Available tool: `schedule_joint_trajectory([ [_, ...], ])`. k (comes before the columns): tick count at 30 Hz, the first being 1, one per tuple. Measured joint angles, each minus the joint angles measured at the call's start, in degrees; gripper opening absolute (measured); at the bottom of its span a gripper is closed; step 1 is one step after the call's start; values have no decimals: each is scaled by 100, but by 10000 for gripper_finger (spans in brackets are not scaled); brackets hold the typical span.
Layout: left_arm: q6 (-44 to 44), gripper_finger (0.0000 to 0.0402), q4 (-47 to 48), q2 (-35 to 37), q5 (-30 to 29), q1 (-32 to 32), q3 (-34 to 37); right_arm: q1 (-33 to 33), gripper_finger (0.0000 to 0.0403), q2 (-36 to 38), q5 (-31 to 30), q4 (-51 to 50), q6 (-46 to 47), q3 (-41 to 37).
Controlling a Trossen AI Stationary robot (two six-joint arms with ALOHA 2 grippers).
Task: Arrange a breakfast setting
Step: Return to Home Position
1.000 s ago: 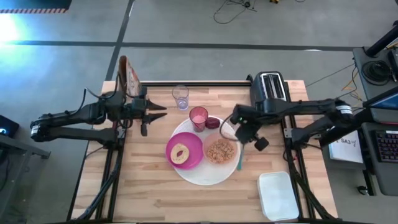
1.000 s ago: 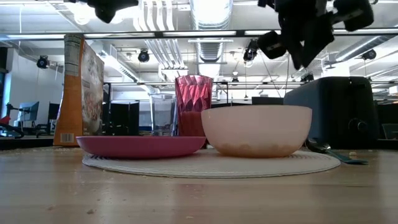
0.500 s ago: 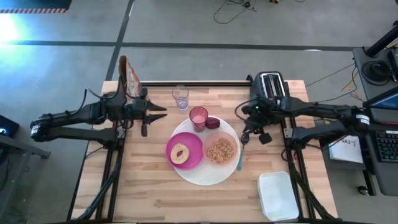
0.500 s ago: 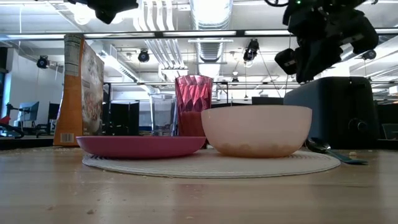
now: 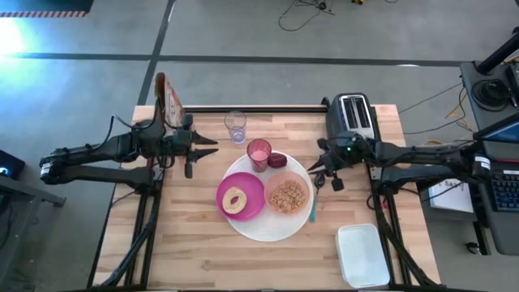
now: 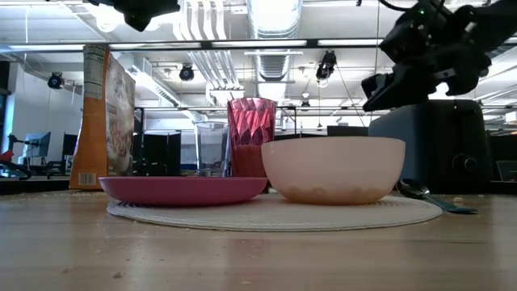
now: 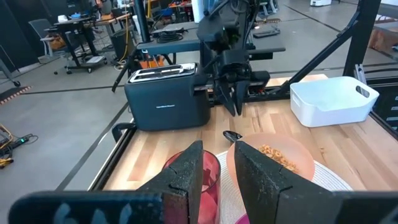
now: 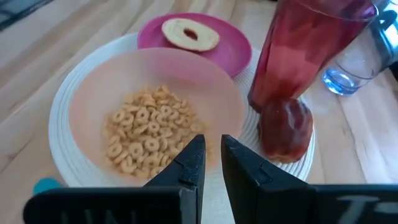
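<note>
A big white plate (image 5: 272, 231) in the middle of the table carries a magenta plate (image 5: 251, 203) with a bagel (image 5: 236, 199) and a pale pink bowl (image 5: 288, 195) of cereal rings. A pink tumbler (image 5: 259, 152) and a dark red fruit (image 5: 277, 160) stand on the plate's far rim. The spoon (image 5: 311, 207) lies at its right rim, and the clear glass (image 5: 235, 126) stands farther back. My right gripper (image 5: 315, 173) hovers right of the plate, nearly level and shut on nothing. My left gripper (image 5: 212, 146) waits left of the tumbler, its fingers a narrow gap apart.
A black toaster (image 5: 350, 113) stands at the far right, just behind my right arm. A cereal box (image 5: 168, 99) stands at the far left corner. A white open container (image 5: 362, 254) sits at the near right. Bare wood lies along the near left.
My right gripper has drawn back from above the plate's right rim toward the table's far edge. It has tipped from pointing steeply down to nearly level. Nothing on the table has moved.
</note>
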State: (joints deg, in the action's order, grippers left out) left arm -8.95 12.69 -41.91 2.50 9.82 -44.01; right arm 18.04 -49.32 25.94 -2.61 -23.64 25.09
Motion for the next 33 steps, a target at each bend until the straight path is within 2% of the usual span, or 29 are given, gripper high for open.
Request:
schedule_joint_trajectory([
  [11, 0, 76, -2, 0, 0, 0, 0, 0, 43, 18, -41, 1972, 633, -1049],
  [17, 0, 76, -2, 0, -3, 0, 0, 0, 43, 61, -45, 2239, 1019, -1418],
  [28, 2, 76, -2, 0, -48, 0, -2, 0, 42, 97, -50, 2337, 1088, -1865],
  [33, 2, 76, -2, 0, -49, 0, 0, 0, 42, 96, -58, 3177, 1487, -2257],
])
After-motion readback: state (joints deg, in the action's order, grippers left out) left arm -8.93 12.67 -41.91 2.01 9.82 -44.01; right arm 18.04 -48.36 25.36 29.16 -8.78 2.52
